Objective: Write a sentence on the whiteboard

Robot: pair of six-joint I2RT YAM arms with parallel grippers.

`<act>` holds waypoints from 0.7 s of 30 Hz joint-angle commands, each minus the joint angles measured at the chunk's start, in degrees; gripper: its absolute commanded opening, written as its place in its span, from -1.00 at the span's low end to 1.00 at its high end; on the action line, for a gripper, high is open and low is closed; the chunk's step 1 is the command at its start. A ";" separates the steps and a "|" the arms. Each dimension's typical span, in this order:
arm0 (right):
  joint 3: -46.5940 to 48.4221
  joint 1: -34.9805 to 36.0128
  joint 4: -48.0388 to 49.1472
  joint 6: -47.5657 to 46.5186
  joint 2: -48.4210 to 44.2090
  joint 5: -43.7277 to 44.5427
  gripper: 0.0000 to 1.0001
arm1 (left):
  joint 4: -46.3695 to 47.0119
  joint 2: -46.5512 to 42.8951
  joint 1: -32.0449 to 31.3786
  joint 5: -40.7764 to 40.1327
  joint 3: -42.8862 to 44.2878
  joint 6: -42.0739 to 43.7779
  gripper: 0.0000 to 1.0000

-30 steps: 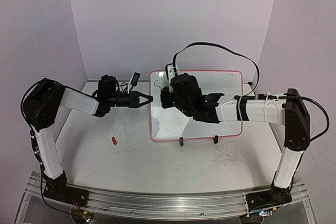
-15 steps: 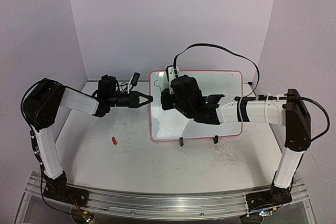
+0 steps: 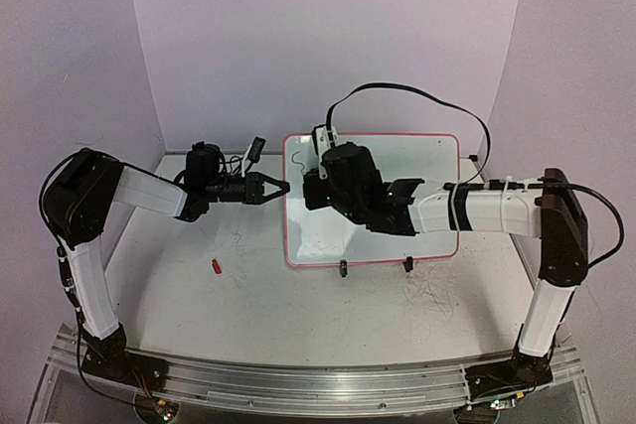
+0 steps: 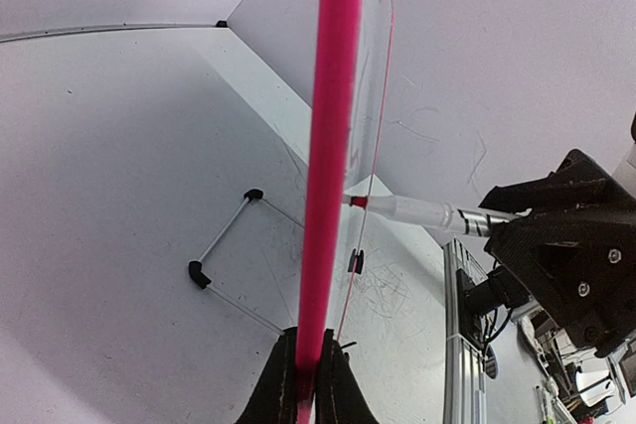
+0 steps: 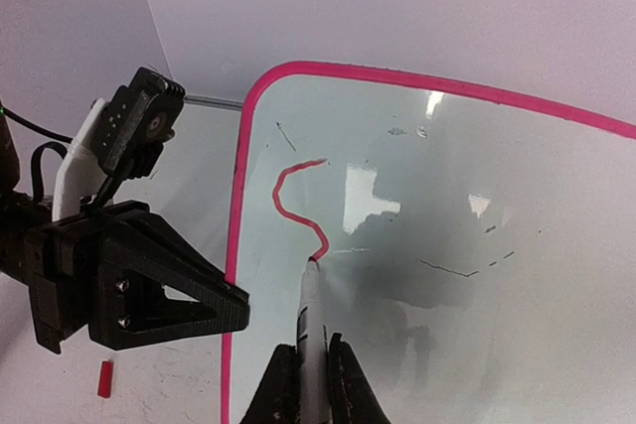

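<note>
The whiteboard [image 3: 422, 156], white with a pink rim, stands propped at a slant on the table. My left gripper [image 3: 282, 187] is shut on the board's left rim [image 4: 333, 96], which runs up between the left gripper's jaws [image 4: 308, 345]. My right gripper [image 5: 309, 350] is shut on a white marker [image 5: 310, 310] whose tip touches the board near its top left corner. Of the sentence, only one curved red stroke [image 5: 291, 201] shows, ending at the marker tip. In the top view the right gripper [image 3: 316, 184] hovers over the board's left part, beside the stroke [image 3: 296, 161].
A small red cap [image 3: 215, 266] lies on the tabletop left of the board. Two black clip feet [image 3: 343, 267] [image 3: 406, 263] sit on the board's near edge. A black cable [image 3: 417, 91] arcs over the far side. Grey scribbles [image 3: 432, 295] mark the table.
The red stroke has grown longer as the right gripper drew the marker toward the board's near side. The left gripper has kept still on the rim.
</note>
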 commanded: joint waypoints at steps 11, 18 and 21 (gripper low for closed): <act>6.11 0.10 -1.09 -0.26 4.16 -1.05 -1.00 | 1.03 -2.07 -0.44 0.83 -0.35 -1.50 -1.00; 8.23 0.11 -1.76 -0.76 4.27 -1.30 -1.00 | 1.06 -2.14 -0.44 0.58 -0.41 -1.42 -1.00; 5.60 0.09 -1.59 -0.24 0.09 -2.22 -1.00 | 1.08 -2.22 -0.42 0.28 -0.72 -1.27 -1.00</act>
